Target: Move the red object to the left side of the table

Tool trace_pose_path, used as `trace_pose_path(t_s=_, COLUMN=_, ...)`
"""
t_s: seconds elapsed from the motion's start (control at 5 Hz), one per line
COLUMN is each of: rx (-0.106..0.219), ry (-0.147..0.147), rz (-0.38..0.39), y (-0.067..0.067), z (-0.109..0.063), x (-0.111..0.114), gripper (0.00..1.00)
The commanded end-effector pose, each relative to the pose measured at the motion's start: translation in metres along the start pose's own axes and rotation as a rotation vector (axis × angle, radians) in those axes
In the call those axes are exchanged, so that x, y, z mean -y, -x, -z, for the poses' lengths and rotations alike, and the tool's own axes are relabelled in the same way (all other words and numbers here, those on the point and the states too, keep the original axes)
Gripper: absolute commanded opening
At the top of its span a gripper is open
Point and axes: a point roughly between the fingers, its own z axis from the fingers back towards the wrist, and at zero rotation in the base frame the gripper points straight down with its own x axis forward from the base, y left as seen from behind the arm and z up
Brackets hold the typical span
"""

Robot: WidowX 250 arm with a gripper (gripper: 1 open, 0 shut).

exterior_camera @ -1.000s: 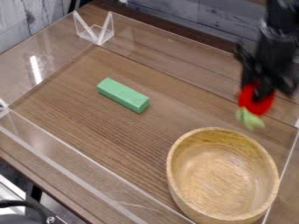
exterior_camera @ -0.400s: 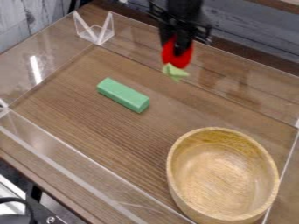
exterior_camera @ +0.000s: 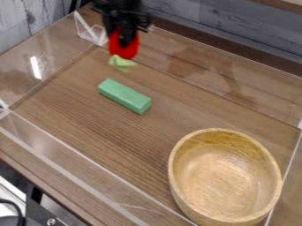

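Note:
The red object (exterior_camera: 123, 44), a small glossy red toy with a light-green stem end hanging below it, is held above the table (exterior_camera: 200, 88) at the back left. My gripper (exterior_camera: 123, 37) is shut on it, coming down from the top edge of the view, and its dark fingers cover the toy's upper part. The toy hangs just behind and above the green block, apart from it.
A green rectangular block (exterior_camera: 124, 96) lies left of centre. A round light wooden bowl (exterior_camera: 225, 177) fills the front right corner. Low clear acrylic walls (exterior_camera: 48, 71) edge the tabletop, with a clear bracket at the back left corner.
My gripper has carried the red object from the right side, near the bowl, across the back of the table to the left. The block and bowl have stayed put.

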Motion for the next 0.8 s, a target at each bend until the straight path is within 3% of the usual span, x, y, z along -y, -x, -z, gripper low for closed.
trace_pose_path(t_s=0.0, rx=0.054, ry=-0.046, rz=-0.032, y=-0.001, z=-0.006, x=-0.045, gripper=0.00)
trace_pose_path(t_s=0.4, rx=0.048, ry=-0.080, rz=-0.073, y=-0.004, z=0.023, x=-0.079, gripper=0.00)
trace_pose_path(t_s=0.6, rx=0.043, ry=-0.097, rz=-0.083, y=-0.003, z=0.036, x=-0.077, gripper=0.00)
